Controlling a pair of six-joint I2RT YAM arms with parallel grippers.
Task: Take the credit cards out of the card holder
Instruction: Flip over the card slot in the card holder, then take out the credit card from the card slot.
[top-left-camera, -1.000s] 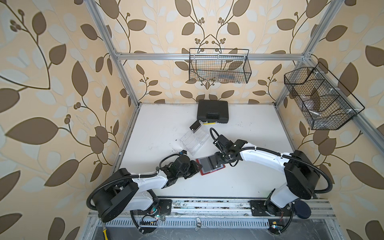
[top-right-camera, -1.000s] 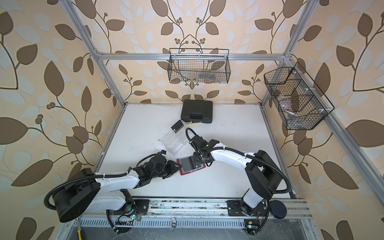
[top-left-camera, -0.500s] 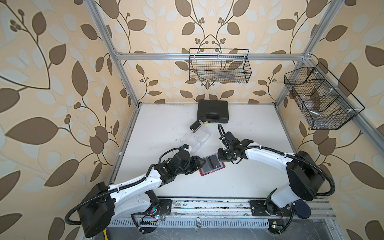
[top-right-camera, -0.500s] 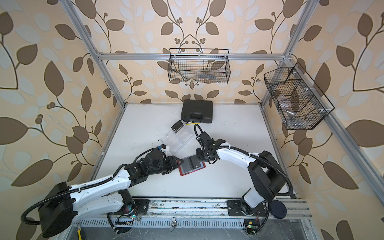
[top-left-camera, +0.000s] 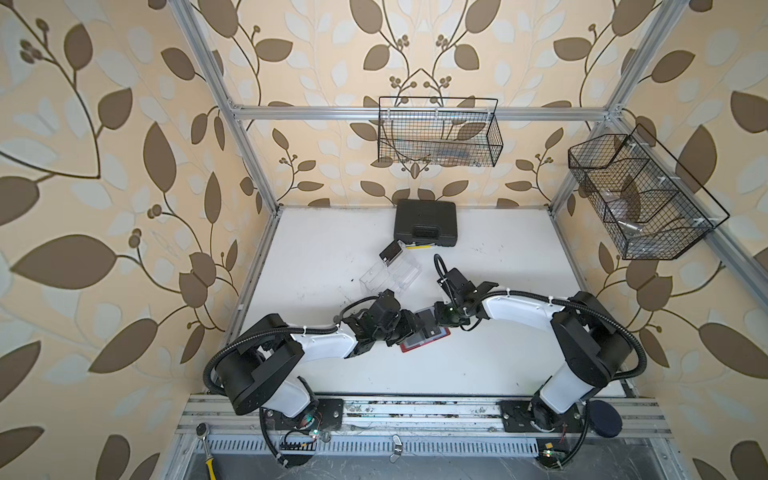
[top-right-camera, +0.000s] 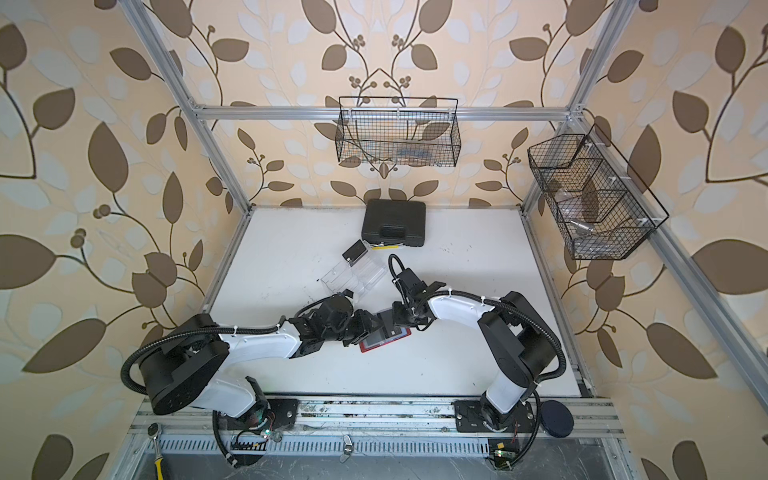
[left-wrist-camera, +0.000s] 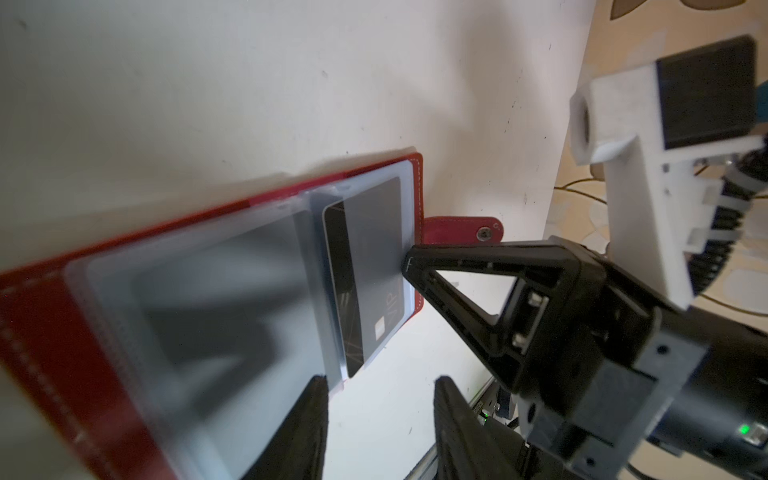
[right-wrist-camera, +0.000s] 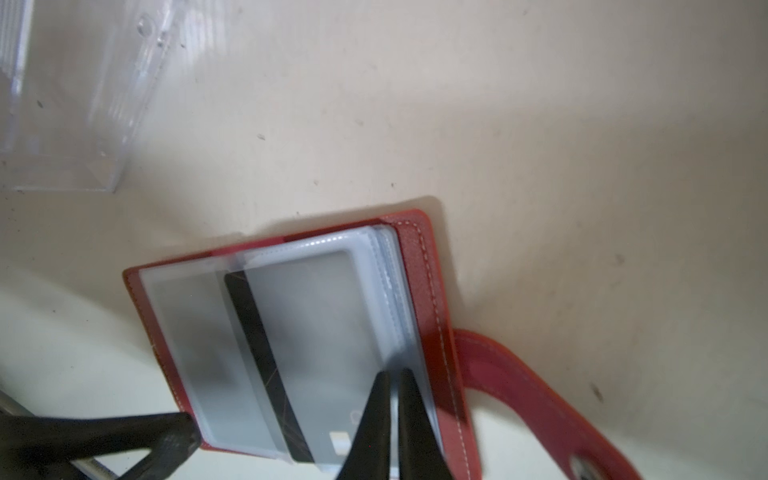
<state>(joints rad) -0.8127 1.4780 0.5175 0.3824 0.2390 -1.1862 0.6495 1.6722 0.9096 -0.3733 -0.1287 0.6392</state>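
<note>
While the red stitched card holder lies open flat on the white table, near the front middle, a glossy black credit card lettered "VIP" sits in its right-hand clear plastic sleeve, one long edge bare toward the spine. The right gripper has its slim pointed jaws pinched almost tip to tip, pressing on that sleeve. The left gripper stands at the holder's left edge, jaws moderately apart, gripping nothing. Farther back lies a clear acrylic tray.
</note>
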